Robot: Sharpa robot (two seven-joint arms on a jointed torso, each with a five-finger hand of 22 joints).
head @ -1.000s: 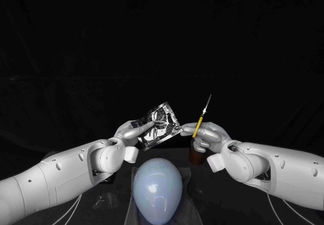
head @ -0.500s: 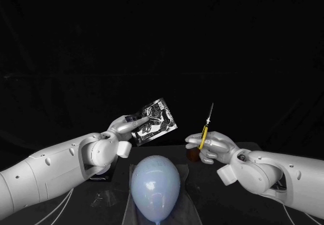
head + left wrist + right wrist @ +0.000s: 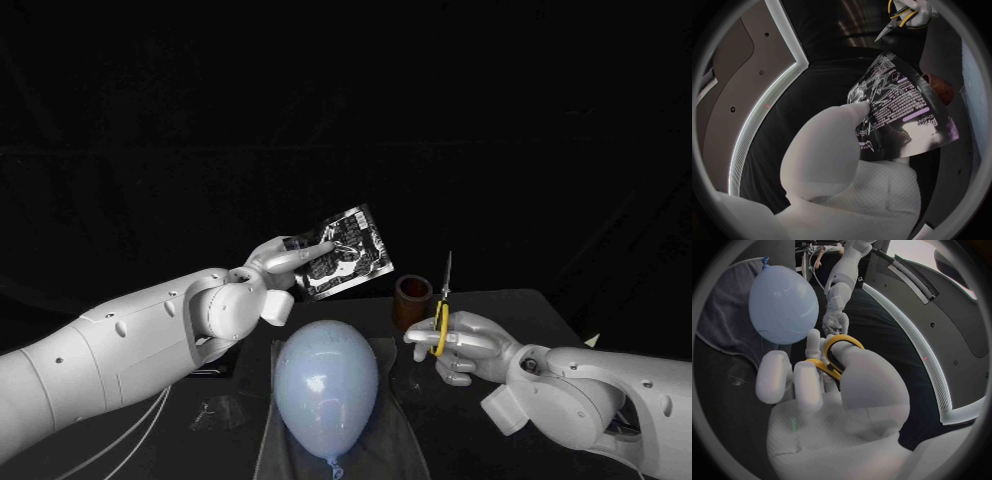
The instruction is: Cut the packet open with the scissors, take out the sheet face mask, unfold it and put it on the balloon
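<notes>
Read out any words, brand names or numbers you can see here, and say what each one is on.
On the packet, held by the left hand: rows of pale print beside a line drawing, too small and warped to read; nothing quotable.
On the scissors, in the right hand: no marking visible.
On the balloon: plain, no text.

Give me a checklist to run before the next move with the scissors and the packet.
1. Glossy black printed foil packet held securely: ok, fingers of the left hand pinch its edge, raised above the table.
2. Yellow-handled scissors in grip: ok, the right hand holds them, blades pointing up.
3. Blades at the packet: not ok, the scissors are lower and apart from it.
4. Packet cut open: cannot tell.
5. Pale blue balloon ready: ok, it lies bare on the grey cloth.
</notes>
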